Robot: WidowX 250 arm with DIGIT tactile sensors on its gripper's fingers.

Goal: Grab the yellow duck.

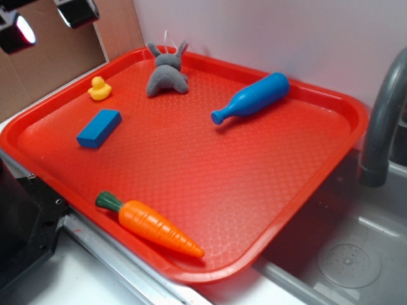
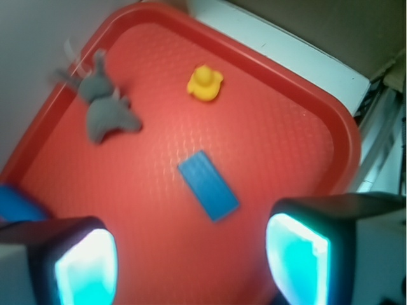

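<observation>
The yellow duck stands on the red tray near its far left corner. In the wrist view the duck is near the top, far ahead of the jaws. My gripper hangs high above the tray's left corner, at the exterior view's top left. In the wrist view the gripper is open and empty, its two cyan-lit fingertips wide apart over bare tray. The blue block lies between the gripper and the duck.
A blue block, grey plush rabbit, blue toy bottle and orange toy carrot lie on the tray. A grey faucet and sink stand right. A brown panel stands behind the tray's left.
</observation>
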